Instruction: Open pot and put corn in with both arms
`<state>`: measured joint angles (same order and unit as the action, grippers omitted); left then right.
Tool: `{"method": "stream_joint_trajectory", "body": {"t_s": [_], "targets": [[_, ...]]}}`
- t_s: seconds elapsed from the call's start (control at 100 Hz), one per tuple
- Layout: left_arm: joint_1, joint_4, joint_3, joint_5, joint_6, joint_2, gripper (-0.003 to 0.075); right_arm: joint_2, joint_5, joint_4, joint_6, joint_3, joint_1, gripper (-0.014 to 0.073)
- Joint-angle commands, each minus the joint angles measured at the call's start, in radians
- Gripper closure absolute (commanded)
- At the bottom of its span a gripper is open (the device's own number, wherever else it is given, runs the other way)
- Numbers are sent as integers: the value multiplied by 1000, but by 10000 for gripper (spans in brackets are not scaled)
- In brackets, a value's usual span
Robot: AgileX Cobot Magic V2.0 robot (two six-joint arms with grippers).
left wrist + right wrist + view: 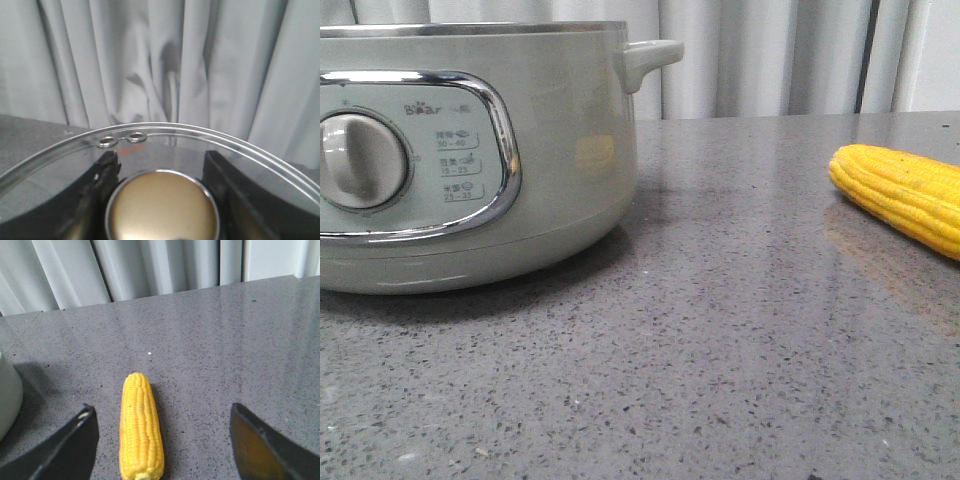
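Observation:
The pot [560, 170] stands at the left in the front view, pale grey-green with a white dial [360, 160] and a side handle [655, 55]. Its glass lid [200, 137] fills the left wrist view. My left gripper [161, 157] has its two black fingers pressed against either side of the lid's round brass-coloured knob [162, 210]. The corn [905, 190] lies on the table at the right. In the right wrist view the corn [141, 432] lies lengthwise between the wide-open fingers of my right gripper [162, 410], nearer one finger [75, 445], untouched. Neither gripper shows in the front view.
The grey speckled table [720, 330] runs between pot and corn. A pale curtain [770, 50] hangs behind the table's far edge. The pot's side shows at the edge of the right wrist view [7, 400], a short way from the corn.

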<state>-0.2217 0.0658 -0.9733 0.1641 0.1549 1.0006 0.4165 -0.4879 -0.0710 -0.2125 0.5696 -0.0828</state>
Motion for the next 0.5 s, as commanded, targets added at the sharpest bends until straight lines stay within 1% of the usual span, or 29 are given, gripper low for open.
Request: {"method": "stream_joint_trajectory", "body": {"t_s": [0.0, 0.29, 0.49], "targets": [[-36, -5, -43, -148, 11, 17, 566, 14, 83, -13, 7, 36, 7, 113], [-124, -5, 6, -146, 11, 110, 566, 14, 80, -13, 7, 36, 7, 113], [-131, -5, 59, -143, 11, 157, 566, 14, 80, -13, 7, 36, 7, 113]]}}
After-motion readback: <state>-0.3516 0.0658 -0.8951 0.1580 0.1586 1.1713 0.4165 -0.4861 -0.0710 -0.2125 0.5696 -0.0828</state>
